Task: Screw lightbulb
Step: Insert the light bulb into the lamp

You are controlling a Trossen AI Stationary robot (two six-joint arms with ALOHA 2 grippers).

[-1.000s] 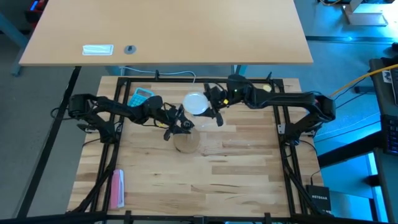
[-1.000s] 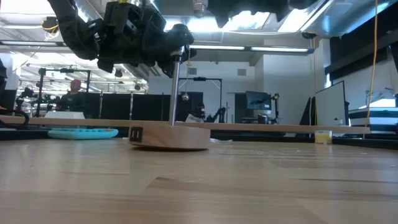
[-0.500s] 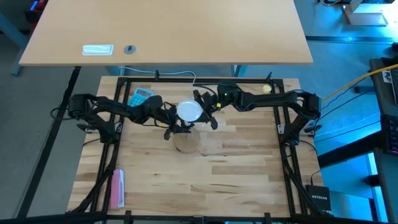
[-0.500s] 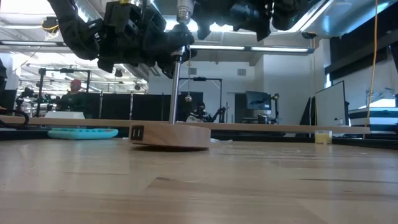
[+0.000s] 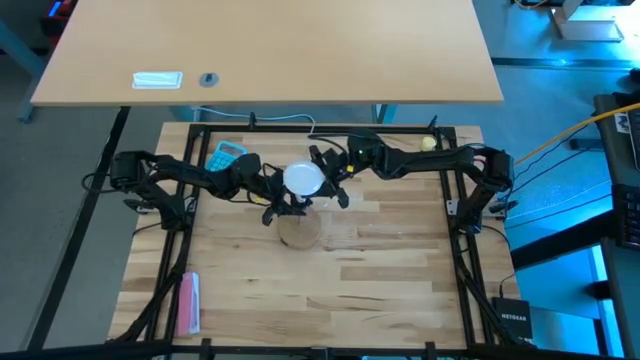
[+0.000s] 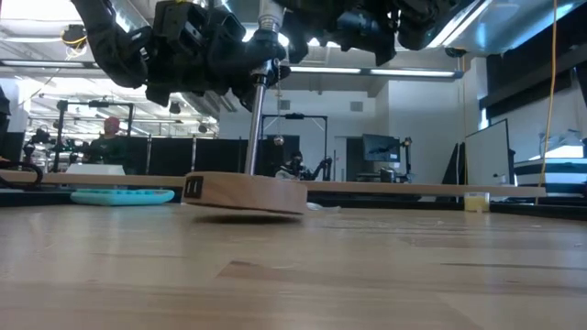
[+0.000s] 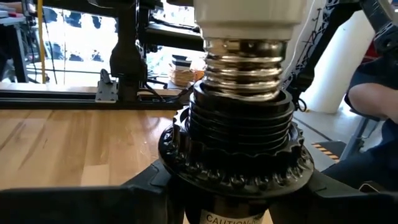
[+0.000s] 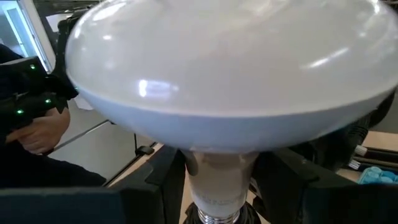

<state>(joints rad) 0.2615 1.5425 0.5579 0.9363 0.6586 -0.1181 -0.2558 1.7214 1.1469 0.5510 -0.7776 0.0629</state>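
Left wrist view: lightbulb (image 7: 247,43) threads entering socket (image 7: 239,137)

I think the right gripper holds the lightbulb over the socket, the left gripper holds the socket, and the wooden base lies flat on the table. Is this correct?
Not quite: the wooden base is not flat. The low view shows it tilted, one edge lifted off the table. The rest holds: the right gripper holds the lightbulb over the socket, and the left gripper grips the socket.
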